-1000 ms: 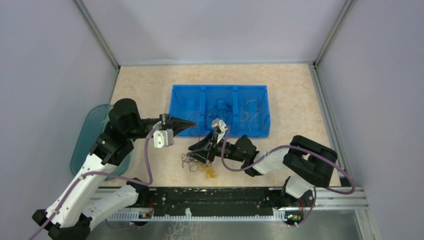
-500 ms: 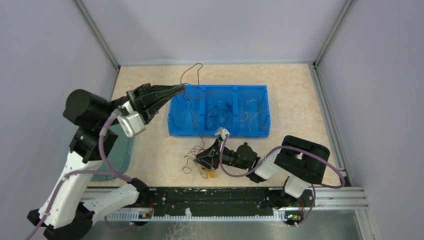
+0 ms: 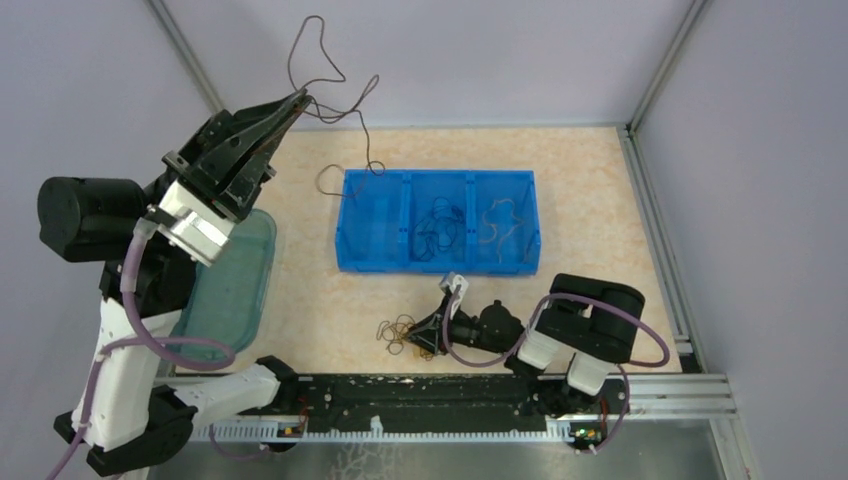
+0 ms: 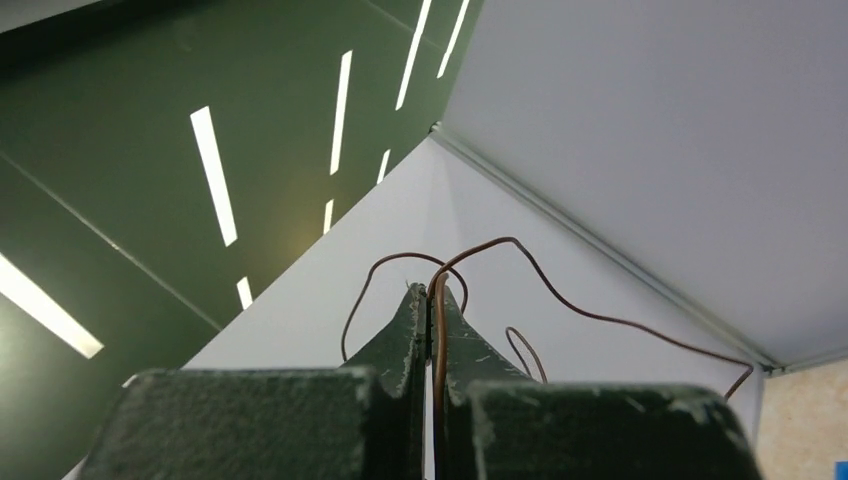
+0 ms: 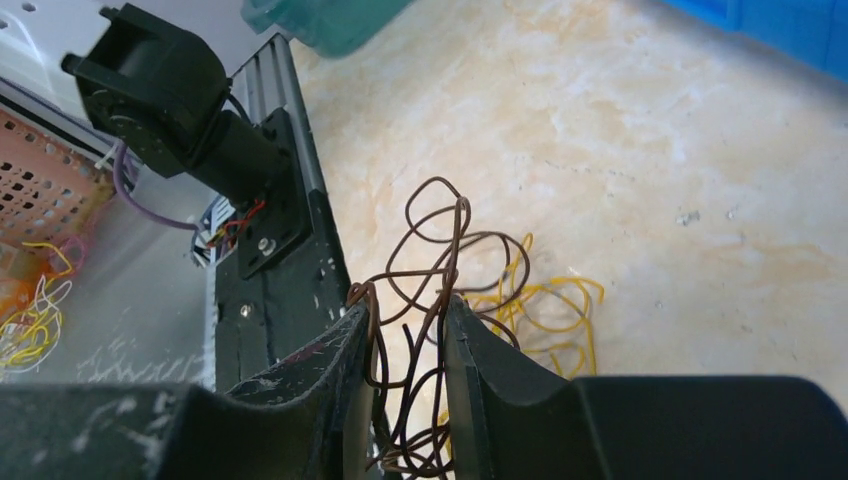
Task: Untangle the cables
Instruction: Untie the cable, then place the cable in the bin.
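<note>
My left gripper is raised high at the back left, shut on one long brown cable. That cable loops above the gripper and trails down toward the blue bin's left corner. In the left wrist view the fingers pinch this cable at their tips. My right gripper lies low near the front rail, shut on a tangle of cables on the table. The right wrist view has several brown strands caught between the fingers and yellow ones lying just beyond.
A blue three-compartment bin stands mid-table, with dark cables in its middle part and a pale one in the right part. A teal tray lies at the left. The black rail runs along the near edge.
The left gripper rose and swung to the back left, drawing the brown cable out of the tangle. The right gripper sank toward the front edge with the tangle, its jaws narrowing.
</note>
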You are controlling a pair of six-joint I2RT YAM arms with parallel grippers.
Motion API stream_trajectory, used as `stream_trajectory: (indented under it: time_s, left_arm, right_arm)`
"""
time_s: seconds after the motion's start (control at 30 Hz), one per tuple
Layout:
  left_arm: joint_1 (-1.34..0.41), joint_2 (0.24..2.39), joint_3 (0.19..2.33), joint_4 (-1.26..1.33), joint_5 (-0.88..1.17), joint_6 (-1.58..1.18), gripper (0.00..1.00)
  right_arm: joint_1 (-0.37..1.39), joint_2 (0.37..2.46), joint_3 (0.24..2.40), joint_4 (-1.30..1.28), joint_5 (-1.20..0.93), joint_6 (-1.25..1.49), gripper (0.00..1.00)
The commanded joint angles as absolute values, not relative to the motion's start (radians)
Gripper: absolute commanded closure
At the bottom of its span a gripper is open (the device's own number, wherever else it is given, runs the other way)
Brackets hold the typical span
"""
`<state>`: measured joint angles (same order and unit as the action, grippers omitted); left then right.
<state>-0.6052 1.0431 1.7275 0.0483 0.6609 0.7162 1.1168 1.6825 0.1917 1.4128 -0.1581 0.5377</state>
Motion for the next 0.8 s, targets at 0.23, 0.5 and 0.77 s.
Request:
stream_trajectory:
  time_s: [0.23,0.5,0.77]
  left_arm:
    - [-0.607,1.025,1.511,-0.081,0.396,0.835,1.0]
    - [-0.574,1.044,1.214,-0.092,0.237,0.779,1.0]
    - [-0.439,1.161,1.097,-0.104,0.241,0.788,1.0]
  right_arm:
    - [1.128,1.413,0.145,1.348,-0.089,0.512,0.7]
    - [1.129,1.142,0.138,1.098,-0.037,0.454,0.69]
    - [1.129,0.973,0.099,0.974,0.023,0.452,0.69]
